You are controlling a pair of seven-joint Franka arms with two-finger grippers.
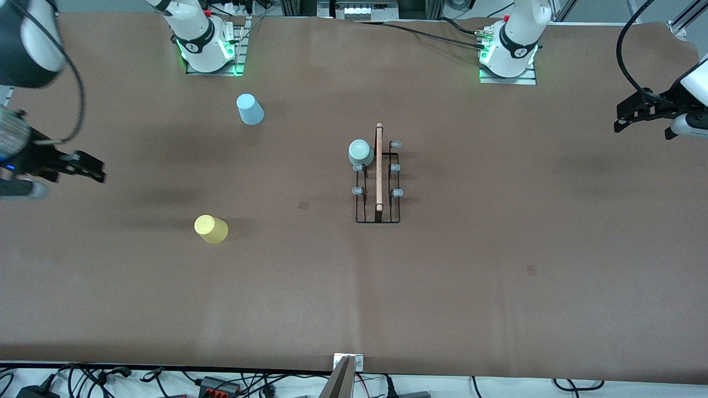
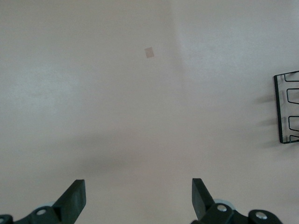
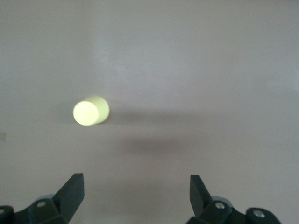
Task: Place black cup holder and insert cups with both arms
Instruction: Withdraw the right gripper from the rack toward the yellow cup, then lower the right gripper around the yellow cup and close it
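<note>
Jaws spread and empty, my right gripper point(image 3: 135, 196) is hovering above bare table beside the upside-down yellow cup point(image 3: 90, 111), nearer it than my left gripper point(image 2: 138, 198), also spread empty.

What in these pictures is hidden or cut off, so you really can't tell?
- Black cup holder, left wrist view: the frame edge leaves only one end, and no cups.
- Mint cup, front view: seen from above, so whether it sits fully on its prong is hidden.
- Right gripper and left gripper, front view: the arms run off the frame edges.
- Blue cup: in neither wrist view.
</note>
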